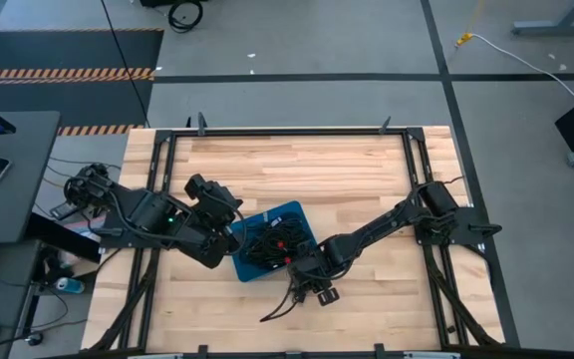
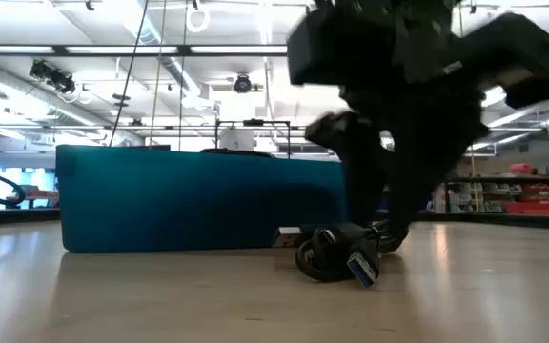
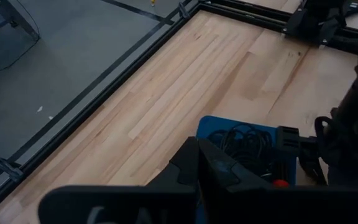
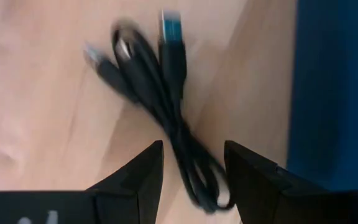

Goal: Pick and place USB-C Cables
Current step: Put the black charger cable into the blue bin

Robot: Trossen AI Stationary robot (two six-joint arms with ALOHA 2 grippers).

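Right wrist view: right gripper (image 4: 191, 163), jaws open, straddles a limp, light USB-C cable (image 4: 160, 106) beside the blue tray (image 4: 334, 93); pinch its bunched middle.

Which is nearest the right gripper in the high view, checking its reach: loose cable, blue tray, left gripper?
1. Loose cable, on the table right beneath the open right gripper.
2. Blue tray, beside it toward the left arm.
3. Left gripper, shut, at the tray's far edge.

Blue tray (image 1: 289, 213); black cable (image 4: 160, 106), blue plug; pale wood table (image 1: 307, 165).
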